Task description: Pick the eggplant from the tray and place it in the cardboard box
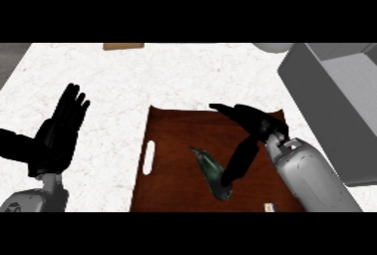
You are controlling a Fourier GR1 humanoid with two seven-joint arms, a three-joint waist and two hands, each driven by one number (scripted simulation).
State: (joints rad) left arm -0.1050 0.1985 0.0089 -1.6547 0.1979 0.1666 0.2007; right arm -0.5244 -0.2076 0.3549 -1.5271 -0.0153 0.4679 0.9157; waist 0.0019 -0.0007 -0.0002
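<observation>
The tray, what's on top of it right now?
An eggplant lies near the middle of the tray. The right hand hangs over it, hiding the eggplant's right edge and the tray surface beneath the hand.

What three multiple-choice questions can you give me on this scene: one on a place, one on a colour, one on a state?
1. Where does the dark, long eggplant lie?
A. on a round plate
B. on the brown wooden tray
C. in a sink

2. What colour is the big open box at the right?
A. red
B. yellow
C. grey

3. How is the black left hand?
A. open, fingers straight, holding nothing
B. curled round a cup
C. pinching a spoon

Answers:
1 B: the eggplant rests on the tray's brown surface.
2 C: the box's walls show grey.
3 A: the left hand's fingers point up, apart from everything.
</observation>
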